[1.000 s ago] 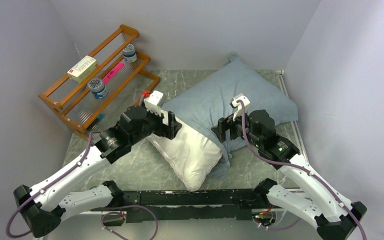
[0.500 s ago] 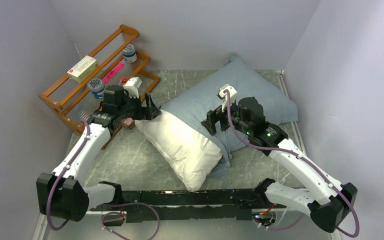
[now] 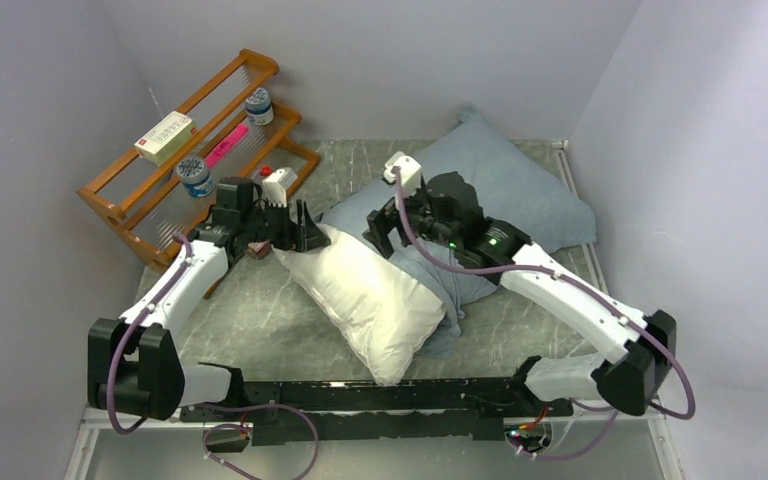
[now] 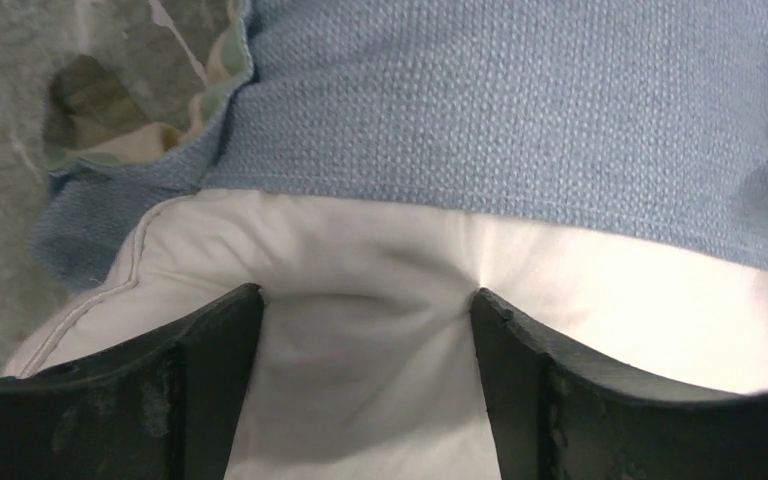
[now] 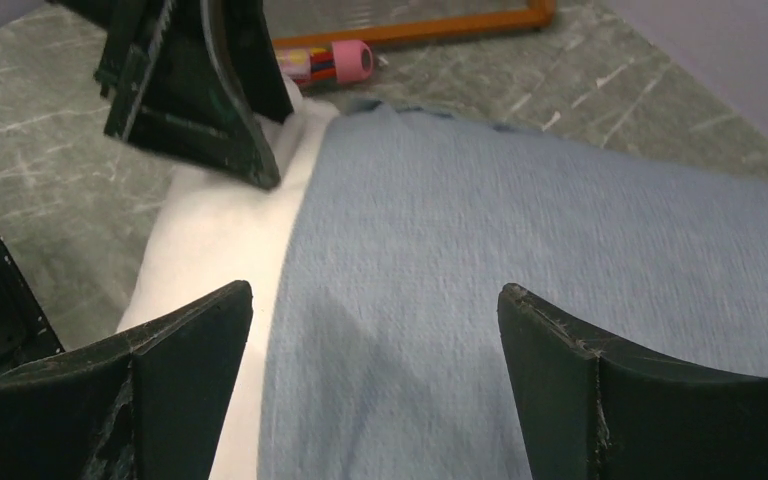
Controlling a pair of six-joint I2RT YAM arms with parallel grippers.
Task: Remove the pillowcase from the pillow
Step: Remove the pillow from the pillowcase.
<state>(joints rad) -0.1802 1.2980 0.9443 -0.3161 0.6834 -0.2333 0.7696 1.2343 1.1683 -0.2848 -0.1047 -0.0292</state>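
Slate blue-grey cloth pillowcase (image 3: 530, 195) sheathes 1 o'clock half of plump white rectangular pillow (image 3: 370, 300). Left gripper (image 4: 365, 300): jaws apart, tips denting bare pillow's 10 o'clock corner. Right gripper (image 5: 375, 290): jaws apart, over pillowcase edge.

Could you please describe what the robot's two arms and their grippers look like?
The left arm and right arm both have white shell links, black joints and black bases. A mauve cable runs along each. Each wrist carries a small white camera block. The left gripper and right gripper have black, wedge-shaped fingers with scuffed faces. A green light glows on the right arm.
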